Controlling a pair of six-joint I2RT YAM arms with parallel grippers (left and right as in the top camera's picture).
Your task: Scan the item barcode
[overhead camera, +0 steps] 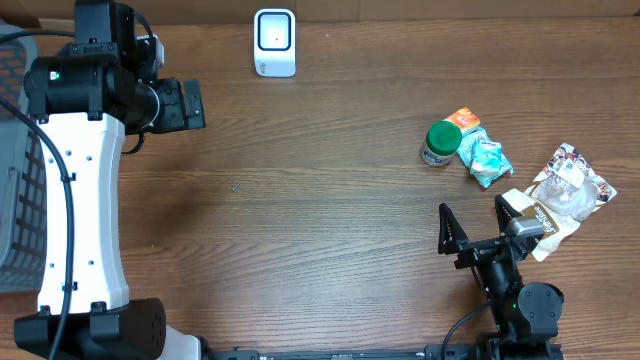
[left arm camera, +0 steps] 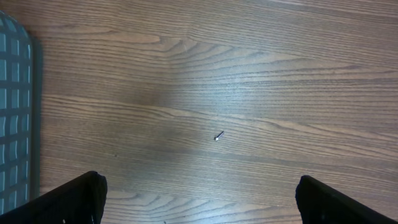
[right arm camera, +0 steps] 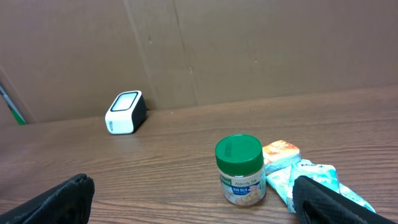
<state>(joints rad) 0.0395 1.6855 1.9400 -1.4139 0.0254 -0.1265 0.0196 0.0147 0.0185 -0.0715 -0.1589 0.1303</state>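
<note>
The right claw (overhead camera: 472, 212) is standing spread wide and gripping nothing, well above the tabletop (overhead camera: 300, 220). The green-lidded jar (overhead camera: 441, 143) is standing upright ahead of it, apart from both fingers, framed between them in the wrist view. A teal packet (overhead camera: 487, 158) and an orange packet (overhead camera: 465, 120) are lying against the jar's right side; a clear snack bag (overhead camera: 568, 190) is lying just beside the right finger. The white scanner (overhead camera: 274, 42) is sitting at the far edge, well apart. The left claw (left arm camera: 199, 186) is hanging spread over bare wood.
</note>
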